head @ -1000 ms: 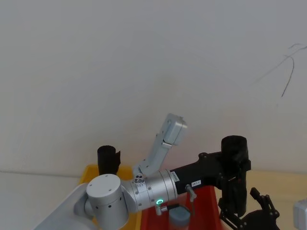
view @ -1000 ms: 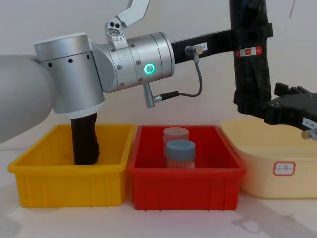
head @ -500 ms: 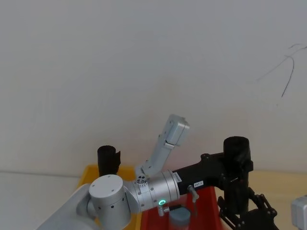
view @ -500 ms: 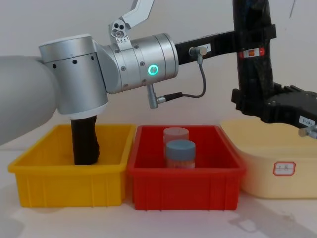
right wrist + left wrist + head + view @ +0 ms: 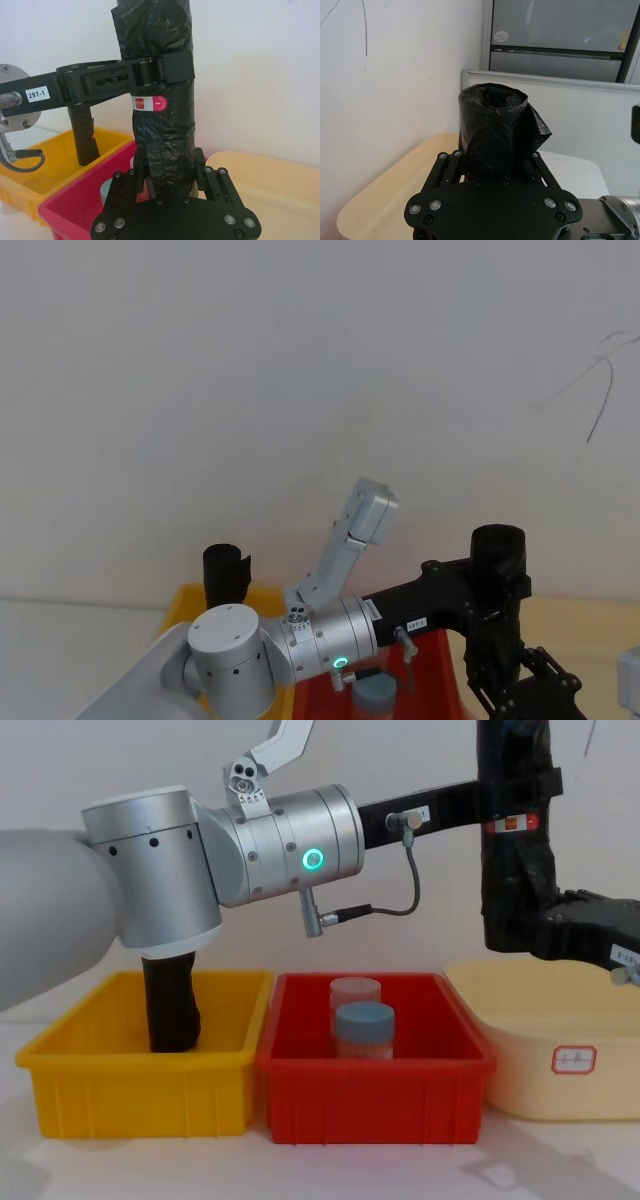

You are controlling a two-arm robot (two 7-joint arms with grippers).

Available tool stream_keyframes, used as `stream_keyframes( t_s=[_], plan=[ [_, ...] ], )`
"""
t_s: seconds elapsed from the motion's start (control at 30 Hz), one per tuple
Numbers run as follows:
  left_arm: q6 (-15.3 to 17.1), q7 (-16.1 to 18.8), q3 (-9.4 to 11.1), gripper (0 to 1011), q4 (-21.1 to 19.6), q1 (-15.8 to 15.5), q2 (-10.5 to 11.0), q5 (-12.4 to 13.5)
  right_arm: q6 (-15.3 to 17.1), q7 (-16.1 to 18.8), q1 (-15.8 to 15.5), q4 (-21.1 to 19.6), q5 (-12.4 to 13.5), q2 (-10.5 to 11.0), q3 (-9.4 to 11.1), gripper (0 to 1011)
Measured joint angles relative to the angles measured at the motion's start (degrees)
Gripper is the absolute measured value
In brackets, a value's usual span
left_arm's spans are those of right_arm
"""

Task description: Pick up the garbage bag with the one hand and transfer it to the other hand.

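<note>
Evidently light, soft and slippery, the bag [image 5: 162, 135] hangs upright above the tub's [image 5: 560, 1010] left edge, the left gripper [image 5: 165, 70] clamped round it at the label band [image 5: 150, 102] and the right gripper's [image 5: 167, 167] fingers closed on its lower end, a sound second hold if squeezed firmly.

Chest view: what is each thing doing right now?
garbage bag: upright, held in the air.
left gripper: fingers shut on the garbage bag.
right gripper: around the bag's lower end.
black roll: standing in the yellow bin.
jars: upright, capped, in the red bin.
</note>
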Motion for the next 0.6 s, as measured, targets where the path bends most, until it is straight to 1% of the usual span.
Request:
stream_keyframes(
  t_s=[0.27, 0.3, 0.33, 0.4, 0.43, 0.47, 0.53, 0.57, 0.6],
  plan=[
    [0.4, 0.25, 0.26, 393, -0.89, 0.32, 0.39, -0.53, 0.61, -0.13, -0.29, -0.62, 0.71, 0.09, 0.12, 552],
    [0.45, 0.28, 0.26, 439, -1.0, 0.36, 0.43, -0.62, 0.64, -0.18, -0.32, -0.66, 0.74, 0.09, 0.14, 552],
    [0.47, 0.31, 0.26, 439, -1.1, 0.41, 0.49, -0.7, 0.68, -0.27, -0.34, -0.69, 0.77, 0.08, 0.16, 552],
    [0.54, 0.42, 0.26, 492, -1.45, 0.59, 0.68, -0.89, 0.76, -0.5, -0.36, -0.8, 0.81, 0.04, 0.24, 552],
    [0.55, 0.45, 0.25, 546, -1.61, 0.66, 0.74, -0.97, 0.84, -0.62, -0.36, -0.86, 0.81, -0.01, 0.27, 552],
    [0.58, 0.52, 0.22, 546, -1.86, 0.78, 0.88, -1.12, 0.89, -0.72, -0.36, -0.87, 0.82, -0.03, 0.29, 552],
    [0.61, 0.64, 0.14, 602, -2.28, 1.01, 1.13, -1.35, 0.97, -1.0, -0.36, -0.9, 0.8, -0.16, 0.42, 552],
    [0.62, 0.68, 0.12, 659, -2.4, 1.08, 1.21, -1.46, 1.01, -1.09, -0.35, -0.89, 0.79, -0.2, 0.46, 552],
    [0.63, 0.72, 0.08, 679, -2.59, 1.19, 1.33, -1.53, 1.06, -1.22, -0.33, -0.9, 0.76, -0.24, 0.52, 552]
  ],
)
